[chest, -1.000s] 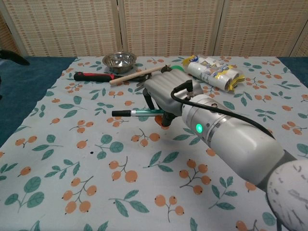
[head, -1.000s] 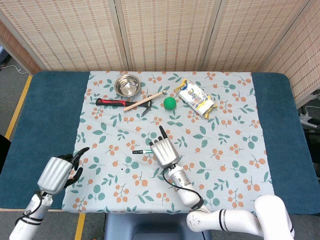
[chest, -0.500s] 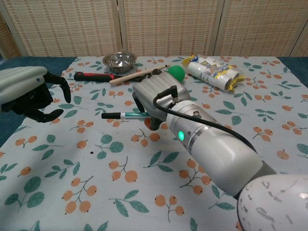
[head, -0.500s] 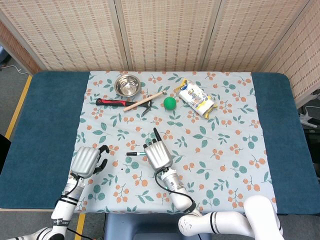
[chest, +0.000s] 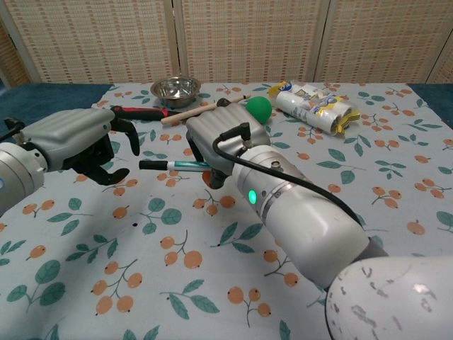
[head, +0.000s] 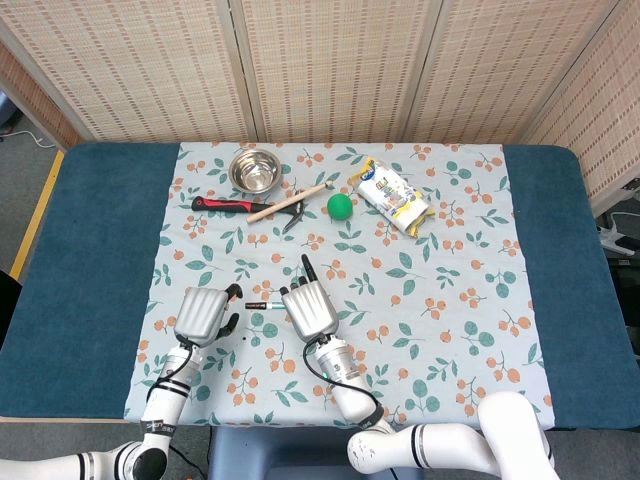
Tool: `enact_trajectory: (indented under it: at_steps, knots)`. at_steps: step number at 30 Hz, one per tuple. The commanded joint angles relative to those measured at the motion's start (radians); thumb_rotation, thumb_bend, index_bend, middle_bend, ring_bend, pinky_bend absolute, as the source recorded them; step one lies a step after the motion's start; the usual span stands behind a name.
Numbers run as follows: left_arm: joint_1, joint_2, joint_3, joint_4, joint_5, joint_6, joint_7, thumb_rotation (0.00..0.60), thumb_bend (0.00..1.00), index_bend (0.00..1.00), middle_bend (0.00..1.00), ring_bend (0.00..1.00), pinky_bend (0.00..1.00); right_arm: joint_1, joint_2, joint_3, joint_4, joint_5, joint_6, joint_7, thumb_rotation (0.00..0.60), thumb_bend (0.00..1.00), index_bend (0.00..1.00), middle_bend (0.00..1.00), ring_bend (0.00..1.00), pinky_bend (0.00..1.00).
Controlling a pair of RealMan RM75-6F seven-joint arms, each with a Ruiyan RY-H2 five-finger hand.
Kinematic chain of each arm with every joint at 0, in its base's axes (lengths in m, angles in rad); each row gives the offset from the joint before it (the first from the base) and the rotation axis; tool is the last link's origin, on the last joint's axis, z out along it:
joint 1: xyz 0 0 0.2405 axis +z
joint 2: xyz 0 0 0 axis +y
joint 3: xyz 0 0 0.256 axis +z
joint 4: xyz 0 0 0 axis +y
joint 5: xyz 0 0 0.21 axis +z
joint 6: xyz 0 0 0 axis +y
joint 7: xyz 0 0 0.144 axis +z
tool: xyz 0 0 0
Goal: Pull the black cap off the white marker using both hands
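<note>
The white marker (chest: 185,165) is held level above the cloth, its black cap (chest: 151,164) pointing to the left. My right hand (chest: 216,138) grips the marker's body; in the head view the same hand (head: 308,309) sits at the cloth's middle with the marker (head: 262,305) sticking out leftward. My left hand (chest: 79,140) hangs just left of the cap with its fingers curled but apart, holding nothing. The cap's tip lies in the gap before those fingers, and I see no contact. In the head view the left hand (head: 203,314) is close beside the cap.
At the back of the floral cloth (head: 450,300) lie a steel bowl (head: 254,170), a red-handled hammer (head: 228,205), a wooden stick (head: 290,200), a green ball (head: 340,206) and a snack packet (head: 393,197). Blue table (head: 90,240) borders the cloth.
My left hand has come in from the left edge to just beside the cap. My right hand has carried the marker leftward toward it.
</note>
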Motion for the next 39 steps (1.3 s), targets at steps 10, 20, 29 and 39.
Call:
enact_trajectory:
  at_steps: [10, 20, 29, 39]
  knots:
    - [-0.026, -0.017, 0.007, 0.03, -0.016, 0.018, -0.016, 0.6, 0.36, 0.44, 0.98, 0.86, 0.98, 0.007, -0.01, 0.001, 0.016, 0.001, -0.001, 0.015, 0.6, 0.41, 0.88, 0.73, 0.41, 0.02]
    - [-0.039, -0.019, 0.035, 0.022, -0.005, 0.018, -0.031, 0.6, 0.36, 0.45, 0.98, 0.86, 0.98, 0.008, -0.013, 0.0, 0.022, 0.002, 0.001, 0.02, 0.6, 0.41, 0.88, 0.73, 0.41, 0.02]
    - [-0.054, -0.051, 0.032, 0.05, -0.016, 0.018, -0.052, 0.6, 0.36, 0.47, 0.98, 0.86, 0.98, 0.008, -0.029, -0.006, 0.036, 0.002, -0.005, 0.036, 0.6, 0.41, 0.88, 0.73, 0.41, 0.02]
    - [-0.061, -0.052, 0.039, 0.06, -0.017, 0.021, -0.061, 0.6, 0.36, 0.5, 0.99, 0.86, 0.98, 0.008, -0.034, -0.003, 0.044, 0.001, -0.006, 0.043, 0.6, 0.41, 0.88, 0.73, 0.41, 0.02]
